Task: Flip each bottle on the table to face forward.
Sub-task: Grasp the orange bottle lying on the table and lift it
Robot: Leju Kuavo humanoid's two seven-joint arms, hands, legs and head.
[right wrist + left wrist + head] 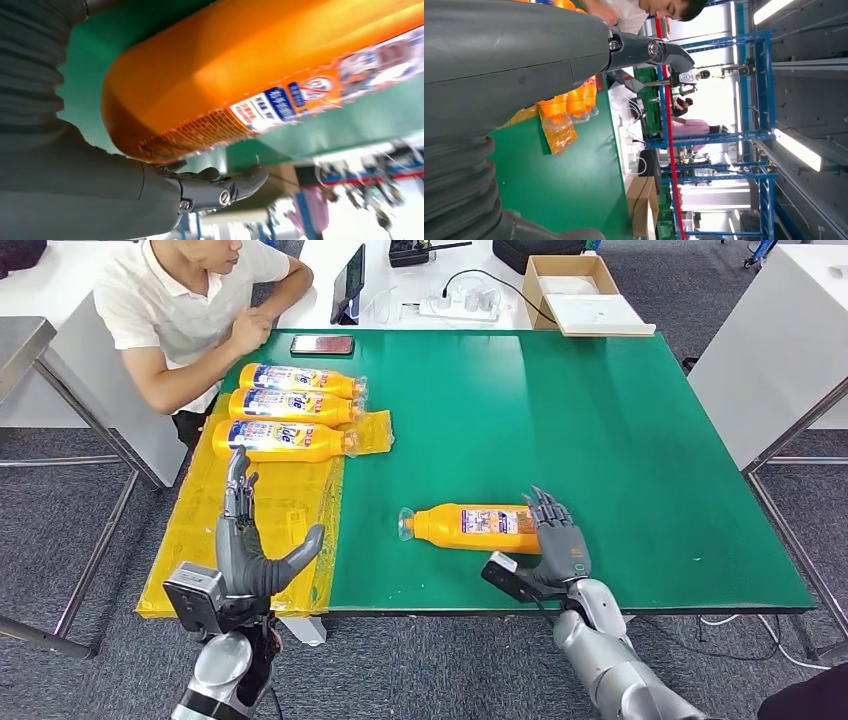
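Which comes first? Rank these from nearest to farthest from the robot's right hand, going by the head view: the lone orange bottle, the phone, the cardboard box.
1. The lone orange bottle: lying on the green mat, its base end at the right hand.
2. The phone: far left of the mat, near the person.
3. The cardboard box: beyond the mat's far edge; close to the phone's distance, so their order is uncertain.

Bottle [470,527] base (behind right hand [560,540])
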